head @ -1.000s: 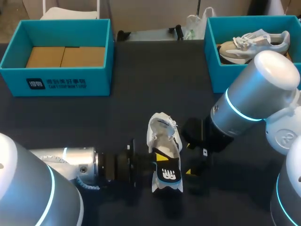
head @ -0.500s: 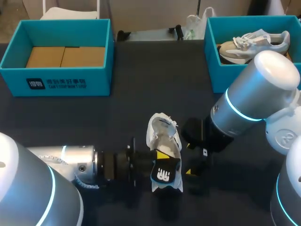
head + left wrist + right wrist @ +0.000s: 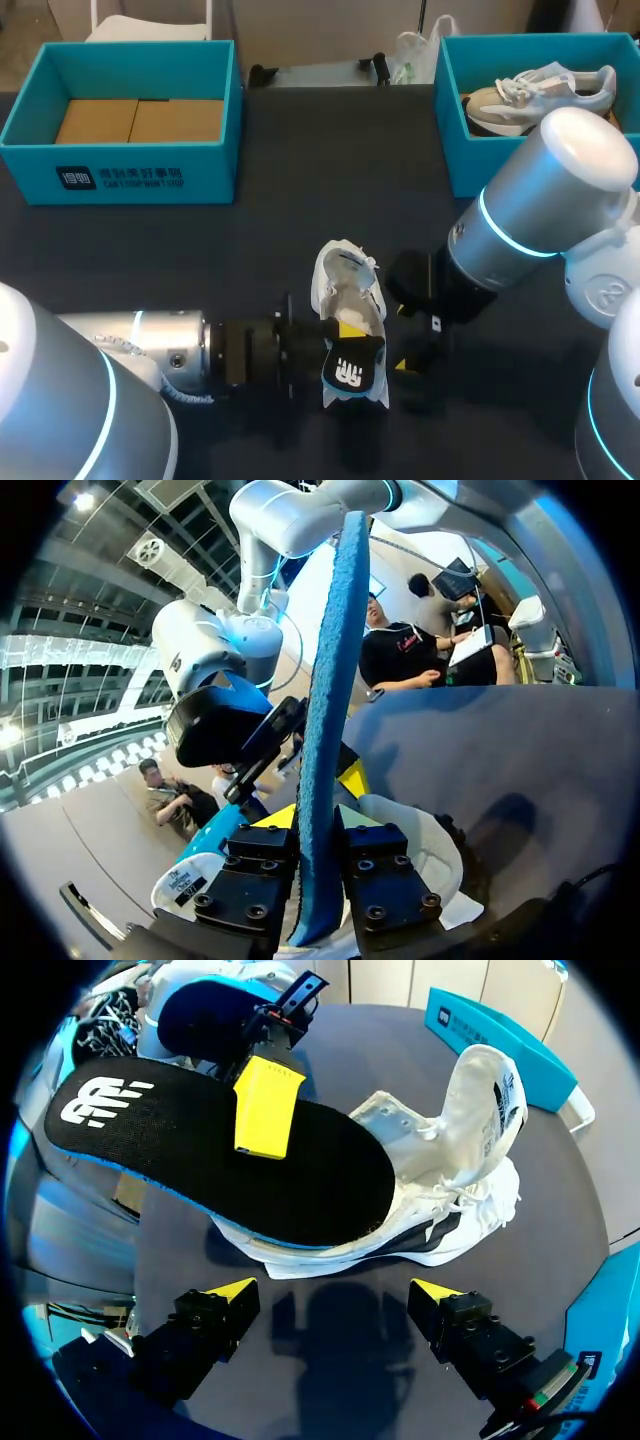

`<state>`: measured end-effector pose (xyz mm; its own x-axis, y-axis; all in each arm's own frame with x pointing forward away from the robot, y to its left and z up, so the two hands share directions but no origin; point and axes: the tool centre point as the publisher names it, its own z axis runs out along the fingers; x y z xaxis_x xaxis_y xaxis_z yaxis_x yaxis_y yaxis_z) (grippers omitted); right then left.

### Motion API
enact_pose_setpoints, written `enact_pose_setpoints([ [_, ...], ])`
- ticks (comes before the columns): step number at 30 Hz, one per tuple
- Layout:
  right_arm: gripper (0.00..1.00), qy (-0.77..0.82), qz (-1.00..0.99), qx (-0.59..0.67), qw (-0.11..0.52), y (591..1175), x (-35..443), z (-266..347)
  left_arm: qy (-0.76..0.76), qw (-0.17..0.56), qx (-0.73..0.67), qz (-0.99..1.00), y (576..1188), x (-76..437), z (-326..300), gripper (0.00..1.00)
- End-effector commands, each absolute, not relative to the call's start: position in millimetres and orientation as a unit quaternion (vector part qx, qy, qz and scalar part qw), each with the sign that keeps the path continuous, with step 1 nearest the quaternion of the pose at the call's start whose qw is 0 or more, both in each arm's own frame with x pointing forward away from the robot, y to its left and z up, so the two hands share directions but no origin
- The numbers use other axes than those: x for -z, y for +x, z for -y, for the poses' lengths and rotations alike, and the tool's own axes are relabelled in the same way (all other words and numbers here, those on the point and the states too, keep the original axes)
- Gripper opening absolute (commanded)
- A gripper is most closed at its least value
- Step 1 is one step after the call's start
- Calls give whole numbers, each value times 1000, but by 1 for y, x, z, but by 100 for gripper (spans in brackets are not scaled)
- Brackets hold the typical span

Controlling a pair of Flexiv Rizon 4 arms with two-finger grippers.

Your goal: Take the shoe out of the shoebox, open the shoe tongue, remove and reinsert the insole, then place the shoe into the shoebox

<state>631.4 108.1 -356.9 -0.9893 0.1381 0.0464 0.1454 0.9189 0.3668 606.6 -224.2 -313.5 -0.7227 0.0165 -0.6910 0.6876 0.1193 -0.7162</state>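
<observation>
Our left gripper [image 3: 318, 808] pinches the insole [image 3: 200, 1155] over the shoe [image 3: 348, 285]. Our right gripper [image 3: 335, 1295] sits spread at the shoe's 3 o'clock.

Bright overhead light, soft shadows, mild glare

Head view: high, behind, looking down on whole table [image 3: 300, 200]. Left wrist: very close, edge-on to insole [image 3: 325, 730]. Right wrist: close, facing shoe [image 3: 470, 1150]. All three share shoe and insole.
</observation>
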Motion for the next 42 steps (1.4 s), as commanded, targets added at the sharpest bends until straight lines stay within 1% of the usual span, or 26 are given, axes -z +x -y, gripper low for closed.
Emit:
enact_pose_setpoints([
  [1, 100, -73, 979, 188, 8, 630, 357, -109, 257, 275, 611, -697, 603, 310, 227, 19],
  [3, 100, -73, 979, 188, 8, 630, 357, -109, 264, 277, 608, -696, 603, 310, 229, 0],
  [10, 100, -73, 979, 188, 8, 630, 357, -109, 301, 301, 583, -692, 603, 317, 233, 0],
  [22, 100, -73, 979, 188, 8, 630, 357, -109, 298, 328, 556, -703, 626, 337, 233, 0],
  [29, 100, -73, 979, 188, 8, 630, 357, -109, 303, 366, 522, -708, 636, 345, 232, 0],
  [32, 100, -73, 979, 188, 8, 630, 357, -109, 302, 370, 514, -712, 639, 348, 231, 0],
  [42, 100, -73, 979, 188, 8, 630, 357, -109, 275, 336, 558, -707, 630, 341, 222, 0],
])
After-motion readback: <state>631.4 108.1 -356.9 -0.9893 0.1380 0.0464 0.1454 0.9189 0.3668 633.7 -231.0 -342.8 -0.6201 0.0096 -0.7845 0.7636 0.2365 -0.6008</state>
